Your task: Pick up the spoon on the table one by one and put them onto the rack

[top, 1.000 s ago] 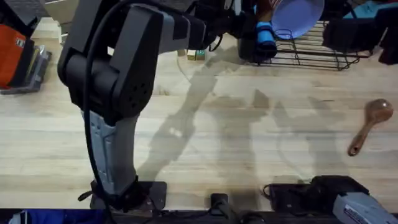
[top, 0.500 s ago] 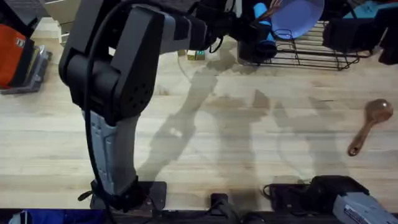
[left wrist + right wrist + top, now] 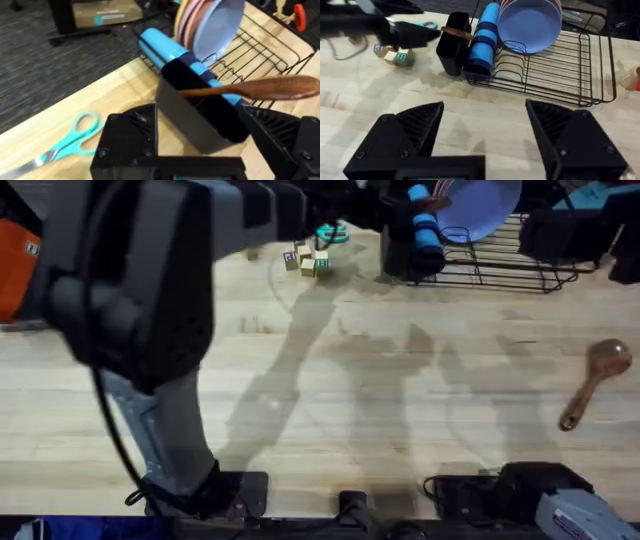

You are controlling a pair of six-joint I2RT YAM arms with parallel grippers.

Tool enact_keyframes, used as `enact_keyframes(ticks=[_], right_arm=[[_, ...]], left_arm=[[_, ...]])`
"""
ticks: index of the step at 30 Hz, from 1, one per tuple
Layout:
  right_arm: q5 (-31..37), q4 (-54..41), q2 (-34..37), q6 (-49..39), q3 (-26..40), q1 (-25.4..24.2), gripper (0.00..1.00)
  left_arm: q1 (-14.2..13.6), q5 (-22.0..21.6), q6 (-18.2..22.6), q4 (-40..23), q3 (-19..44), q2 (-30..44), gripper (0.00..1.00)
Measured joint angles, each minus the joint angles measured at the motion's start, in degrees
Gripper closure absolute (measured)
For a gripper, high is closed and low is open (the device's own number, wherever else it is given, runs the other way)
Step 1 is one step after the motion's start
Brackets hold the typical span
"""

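A reddish-brown wooden spoon (image 3: pixel 260 89) lies across the top of the black holder (image 3: pixel 200 112) at the end of the black wire rack (image 3: pixel 500 268). My left gripper (image 3: pixel 197 117) is open just in front of that holder, its fingers (image 3: pixel 132 132) wide apart and the spoon beyond their tips. From the right wrist view, the left gripper (image 3: pixel 417 34) points at the holder (image 3: pixel 452 47), with the spoon's handle (image 3: pixel 456 33) over its rim. A second spoon (image 3: pixel 595 380) rests on the table (image 3: pixel 400 400) at the right. My right gripper (image 3: pixel 485 117) is open and holds nothing, well short of the rack (image 3: pixel 555 70).
The rack holds a blue cup (image 3: pixel 425 228) and a lavender plate (image 3: pixel 482 202). Teal-handled scissors (image 3: pixel 70 140) and small lettered blocks (image 3: pixel 305 260) lie left of the holder. An orange item on a grey tray (image 3: pixel 20 275) sits at the far left.
My left arm has swung left and risen nearer the overhead camera, uncovering the blocks and scissors. The spoon on the table has not moved.
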Motion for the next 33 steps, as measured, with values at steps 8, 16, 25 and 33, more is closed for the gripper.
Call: enact_keyframes(ticks=[8, 16, 25, 33], right_arm=[[0.00, 0.00, 0.00, -0.02, 0.00, 0.00, 0.009], [-0.01, 0.00, 0.00, 0.00, 0.00, 0.00, 0.009], [-0.02, -0.02, -0.02, 0.00, 0.00, 0.00, 0.009], [-0.02, -0.01, 0.00, 0.00, 0.00, 0.00, 0.009]], left_arm=[[3.27, -0.13, 4.55, -11.30, 0.00, -6.43, 0.008], [5.66, -1.04, 9.97, -23.12, 0.00, -13.77, 0.007], [12.11, -2.30, 12.70, -38.76, 0.00, -23.61, 0.008], [19.91, -3.01, 13.03, -52.97, 0.00, -31.55, 0.008]])
